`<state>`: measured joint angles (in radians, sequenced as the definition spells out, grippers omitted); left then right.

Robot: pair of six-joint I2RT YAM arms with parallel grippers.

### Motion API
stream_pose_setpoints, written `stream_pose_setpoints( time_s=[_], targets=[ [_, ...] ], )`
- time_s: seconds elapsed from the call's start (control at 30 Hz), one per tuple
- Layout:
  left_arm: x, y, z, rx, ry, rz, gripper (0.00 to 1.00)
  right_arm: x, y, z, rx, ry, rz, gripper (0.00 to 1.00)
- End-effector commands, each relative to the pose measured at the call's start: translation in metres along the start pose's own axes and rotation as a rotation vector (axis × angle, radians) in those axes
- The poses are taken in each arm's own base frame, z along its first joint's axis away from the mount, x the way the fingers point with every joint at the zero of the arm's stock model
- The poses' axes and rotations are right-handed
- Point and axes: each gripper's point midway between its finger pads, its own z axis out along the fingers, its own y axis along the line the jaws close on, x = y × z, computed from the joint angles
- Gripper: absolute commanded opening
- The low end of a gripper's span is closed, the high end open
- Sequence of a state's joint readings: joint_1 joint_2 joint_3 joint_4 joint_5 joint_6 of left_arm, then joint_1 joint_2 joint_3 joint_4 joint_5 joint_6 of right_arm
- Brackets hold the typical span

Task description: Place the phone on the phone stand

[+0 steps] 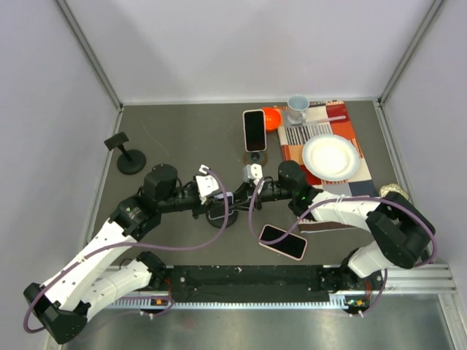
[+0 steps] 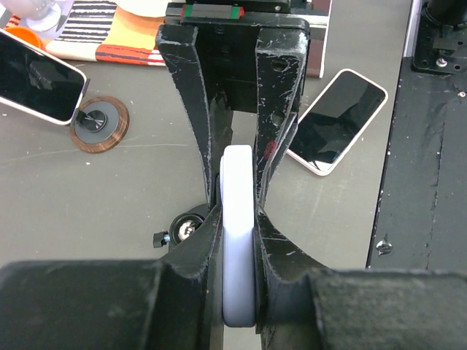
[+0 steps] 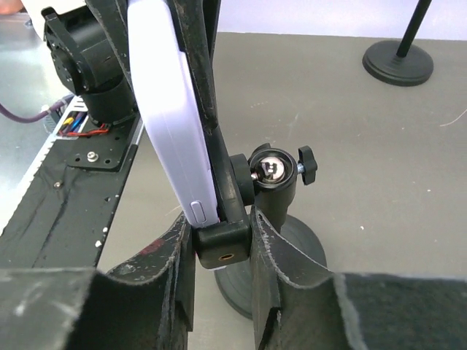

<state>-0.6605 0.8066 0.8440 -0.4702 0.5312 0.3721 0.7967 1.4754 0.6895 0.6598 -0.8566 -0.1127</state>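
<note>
A lavender phone stands on edge in the black clamp of the phone stand, whose round base sits at the table's middle. My left gripper is shut on the phone's thin edge from the left. My right gripper faces it and is shut on the clamp's lower block, with the phone's bottom corner resting in that block. The stand's ball joint and knob show just behind the clamp. In the top view the two grippers, left and right, meet over the stand.
A pink-cased phone lies flat near the front right. Another phone stands by a round wooden puck. A second black stand is at far left. A placemat with plate, cup and orange bowl lies back right.
</note>
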Motion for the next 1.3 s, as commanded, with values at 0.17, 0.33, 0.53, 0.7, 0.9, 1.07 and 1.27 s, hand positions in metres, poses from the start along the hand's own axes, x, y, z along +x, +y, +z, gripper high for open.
stream_pose_setpoints(
  time_s=[0.17,0.33,0.53,0.7,0.9,1.07,1.27],
  targets=[
    [-0.032,0.039,-0.008,-0.221,-0.132,0.058,0.0,-0.006,-0.004,0.003,0.187,-0.037,-0.002,0.0],
    [-0.009,0.081,-0.026,-0.544,-0.051,0.054,0.0,-0.018,-0.022,-0.011,0.494,-0.092,0.234,0.0],
    [-0.004,0.103,-0.039,-0.717,-0.039,0.029,0.0,-0.029,-0.026,-0.025,0.648,-0.176,0.47,0.0],
    [-0.006,0.102,-0.028,-0.682,-0.02,-0.041,0.0,-0.038,-0.018,-0.018,0.642,-0.215,0.463,0.0],
    [-0.012,0.086,-0.027,-0.603,-0.085,-0.01,0.0,-0.032,-0.015,-0.02,0.583,-0.063,0.312,0.11],
    [-0.035,0.072,-0.031,-0.523,-0.141,-0.031,0.0,-0.034,-0.027,-0.04,0.55,-0.064,0.279,0.3],
    [-0.072,0.024,-0.032,-0.263,-0.274,-0.025,0.0,-0.044,0.003,-0.025,0.24,0.004,0.142,0.7]
  ],
)
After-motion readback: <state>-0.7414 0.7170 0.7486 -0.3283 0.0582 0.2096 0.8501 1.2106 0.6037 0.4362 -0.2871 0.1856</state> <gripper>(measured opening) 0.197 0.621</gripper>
